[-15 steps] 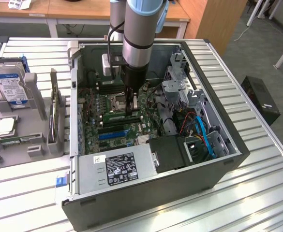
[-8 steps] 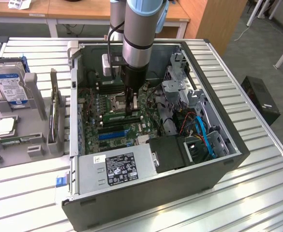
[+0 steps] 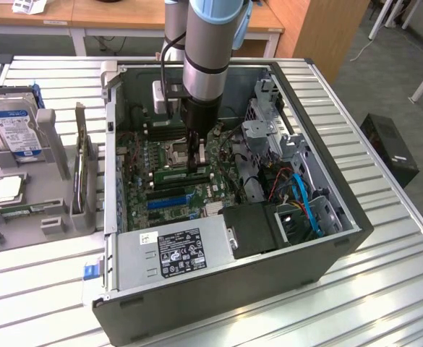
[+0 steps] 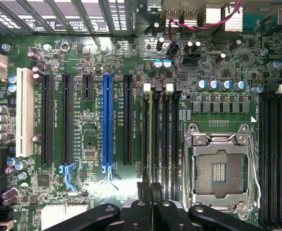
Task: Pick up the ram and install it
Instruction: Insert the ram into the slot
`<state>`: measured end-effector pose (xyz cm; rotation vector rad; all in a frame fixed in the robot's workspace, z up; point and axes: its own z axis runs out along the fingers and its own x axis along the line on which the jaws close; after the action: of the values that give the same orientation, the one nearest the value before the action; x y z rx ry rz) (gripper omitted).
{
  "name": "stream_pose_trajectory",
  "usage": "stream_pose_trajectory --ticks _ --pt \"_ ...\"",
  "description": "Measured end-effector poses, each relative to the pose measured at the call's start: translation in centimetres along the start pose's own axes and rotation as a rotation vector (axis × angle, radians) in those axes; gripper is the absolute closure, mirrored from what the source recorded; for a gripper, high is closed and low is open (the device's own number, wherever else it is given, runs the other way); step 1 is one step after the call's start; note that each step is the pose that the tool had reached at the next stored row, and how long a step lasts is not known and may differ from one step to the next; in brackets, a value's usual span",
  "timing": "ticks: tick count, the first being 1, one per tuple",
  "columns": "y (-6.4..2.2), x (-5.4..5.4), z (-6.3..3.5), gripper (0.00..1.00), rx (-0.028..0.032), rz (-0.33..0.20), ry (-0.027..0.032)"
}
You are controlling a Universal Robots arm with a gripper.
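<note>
The ram (image 3: 173, 174) is a narrow green stick standing on edge along the black memory slots (image 4: 166, 139) of the motherboard, inside the open computer case (image 3: 319, 238). The wrist view looks straight down on it, so the ram (image 4: 151, 139) appears as a thin line in the slot nearest the blue expansion slot (image 4: 107, 122). My gripper (image 3: 195, 165) reaches down from above and is shut on the ram's top edge near one end. Its black fingertips (image 4: 143, 188) pinch the stick from both sides.
An open CPU socket (image 4: 218, 166) lies beside the memory slots. The power supply (image 3: 175, 249) fills the case's near side, with cables and drive cages at the exterior view's right. A grey holder (image 3: 23, 210) at the exterior view's left carries a hard drive (image 3: 16, 126) and an upright card (image 3: 81, 166).
</note>
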<state>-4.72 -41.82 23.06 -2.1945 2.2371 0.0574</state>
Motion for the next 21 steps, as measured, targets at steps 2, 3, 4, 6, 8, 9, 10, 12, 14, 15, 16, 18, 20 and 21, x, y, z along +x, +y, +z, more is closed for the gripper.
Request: stream_pose_trajectory --ticks 2,3,4,6,8,9,10,12,14,15,16,18,20,21 --pt "0.0 0.0 0.0 0.88 0.0 0.0 0.0001" --pt "0.0 0.0 0.01 0.88 0.0 0.0 0.0" --pt "0.0 0.0 0.01 0.88 0.0001 0.0 -0.0001" --pt "0.0 0.0 0.04 0.88 0.0001 0.0 -0.0002" --pt "0.0 0.0 0.08 0.88 0.0001 0.0 -0.0001" --pt "0.0 0.0 0.08 0.88 0.0002 0.0 -0.0001" --pt "0.0 0.0 0.08 0.88 0.0002 0.0 -0.0001" --pt "0.0 0.0 0.08 0.88 0.0002 0.0 -0.0001" --pt "0.0 0.0 0.08 0.88 0.0003 0.0 -0.0004" --pt "0.0 0.0 0.08 0.88 0.0002 0.0 -0.0007" --pt "0.0 -0.01 0.08 0.88 0.0002 0.0 -0.001" --pt "0.0 0.0 0.08 0.88 0.0002 0.0 -0.0013" --pt "0.0 0.0 0.05 0.88 0.0002 0.0 -0.0018" --pt "0.0 0.0 0.01 0.88 0.0002 0.0 -0.0018"
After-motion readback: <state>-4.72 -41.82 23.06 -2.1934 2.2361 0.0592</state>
